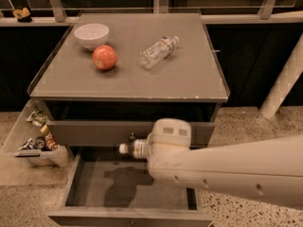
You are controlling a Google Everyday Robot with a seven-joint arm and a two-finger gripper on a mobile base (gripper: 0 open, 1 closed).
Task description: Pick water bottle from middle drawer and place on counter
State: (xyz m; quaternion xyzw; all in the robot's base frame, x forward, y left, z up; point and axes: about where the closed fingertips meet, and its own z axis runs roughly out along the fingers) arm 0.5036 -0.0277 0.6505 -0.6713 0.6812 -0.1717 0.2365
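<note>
The water bottle (134, 148) shows only its white cap and neck end, pointing left, level with the closed upper drawer front. It hangs in the air above the open middle drawer (70, 188), whose dark floor carries its shadow. My gripper (145, 150) is shut on the bottle; the white wrist housing hides its fingers and the rest of the bottle. The big white arm reaches in from the lower right. The grey counter (189, 77) lies above, its front edge chipped white.
On the counter are a white bowl (91, 35), a red apple (104, 57) and a crinkled clear bottle (158, 52) lying on its side. A clear plastic bin (33, 143) with small items stands on the floor at the left. A white pillar (284, 84) stands at the right.
</note>
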